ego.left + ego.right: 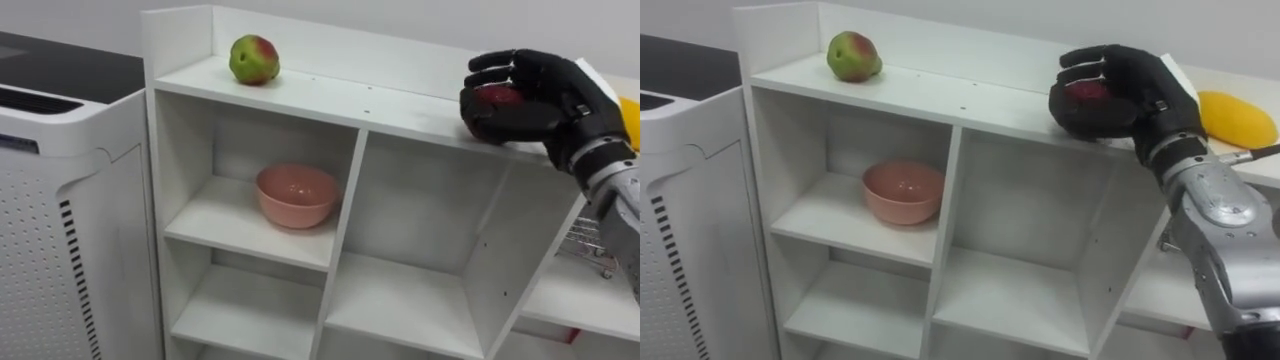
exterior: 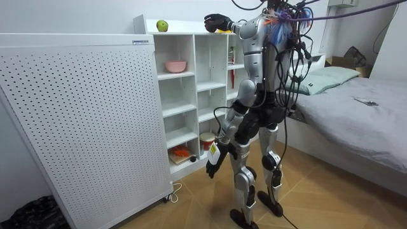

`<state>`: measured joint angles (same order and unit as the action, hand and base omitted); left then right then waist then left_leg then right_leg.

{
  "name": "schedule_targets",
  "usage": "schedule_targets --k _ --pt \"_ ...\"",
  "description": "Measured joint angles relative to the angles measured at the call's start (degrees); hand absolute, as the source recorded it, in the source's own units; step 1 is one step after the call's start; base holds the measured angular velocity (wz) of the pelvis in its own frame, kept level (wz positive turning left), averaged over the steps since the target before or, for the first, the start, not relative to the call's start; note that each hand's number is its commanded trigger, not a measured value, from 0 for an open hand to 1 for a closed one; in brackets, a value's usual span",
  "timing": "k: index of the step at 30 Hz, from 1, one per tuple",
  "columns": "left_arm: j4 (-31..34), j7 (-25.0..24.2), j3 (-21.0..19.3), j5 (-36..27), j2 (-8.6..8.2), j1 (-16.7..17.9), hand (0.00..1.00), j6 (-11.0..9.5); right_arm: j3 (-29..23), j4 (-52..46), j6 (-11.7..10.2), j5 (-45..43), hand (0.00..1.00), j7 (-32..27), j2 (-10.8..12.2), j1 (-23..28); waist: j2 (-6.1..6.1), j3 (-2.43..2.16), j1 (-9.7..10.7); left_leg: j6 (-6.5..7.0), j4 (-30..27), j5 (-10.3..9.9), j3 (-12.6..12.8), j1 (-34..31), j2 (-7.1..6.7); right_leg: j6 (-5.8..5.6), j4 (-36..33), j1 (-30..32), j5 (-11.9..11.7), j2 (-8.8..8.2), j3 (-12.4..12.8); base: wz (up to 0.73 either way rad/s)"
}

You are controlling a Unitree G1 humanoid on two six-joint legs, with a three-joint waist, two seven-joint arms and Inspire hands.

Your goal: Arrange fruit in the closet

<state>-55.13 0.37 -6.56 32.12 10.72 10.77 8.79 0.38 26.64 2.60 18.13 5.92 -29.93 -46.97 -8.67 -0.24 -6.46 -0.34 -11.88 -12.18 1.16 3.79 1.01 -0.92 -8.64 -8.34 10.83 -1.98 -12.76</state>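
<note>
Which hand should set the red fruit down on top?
Right: the right hand grips the red fruit over the closet's top board; the left hand hangs low beside its leg.

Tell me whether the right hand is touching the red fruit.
Touching. In the left eye view the right hand is curled round the red fruit, at the closet top.

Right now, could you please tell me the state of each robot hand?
Right robot hand: closed on the red fruit.
Left robot hand: hangs low, state cannot be told.
</note>
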Motion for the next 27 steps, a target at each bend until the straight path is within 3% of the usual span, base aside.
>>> schedule_targets --k 10,17,24,27 --pt "-1.28 0.03 0.1 0.0 1.1 0.01 0.0 -0.02 0.82 1.89 -0.11 -0.93 1.0 2.9 -0.01 0.01 -1.37 0.39 -0.01 -0.06 -0.53 0.01 0.05 0.1 0.03 0.0 -0.02 -0.42 0.0 0.02 -0.11 0.0" --pt "-1.31 -0.86 0.13 -0.43 1.64 -0.04 0.0 -0.17 1.23 0.76 -0.6 -1.62 1.0 3.43 -0.14 0.44 -1.19 0.48 -0.22 -0.09 -1.08 -0.01 0.24 -0.61 0.14 0.19 -0.09 0.09 -0.12 0.12 -0.05 0.0" --pt "-1.42 -0.83 0.48 -1.13 2.04 0.01 0.0 -0.48 1.22 -5.11 -1.23 4.39 1.0 2.59 -0.17 5.5 -0.96 0.39 -0.1 -0.09 -0.88 -0.02 0.51 -0.67 0.14 0.18 -0.14 0.31 -0.13 0.09 0.04 -0.01" --pt "-1.43 -0.1 1.1 -1.11 1.79 -0.15 0.0 -0.69 1.24 -10.75 -1.06 9.78 1.0 3.07 -0.03 9.09 -0.39 0.08 -0.02 -0.07 -0.94 0.0 0.58 -1.43 0.1 0.19 -0.15 1.05 -0.13 0.03 0.02 0.0"
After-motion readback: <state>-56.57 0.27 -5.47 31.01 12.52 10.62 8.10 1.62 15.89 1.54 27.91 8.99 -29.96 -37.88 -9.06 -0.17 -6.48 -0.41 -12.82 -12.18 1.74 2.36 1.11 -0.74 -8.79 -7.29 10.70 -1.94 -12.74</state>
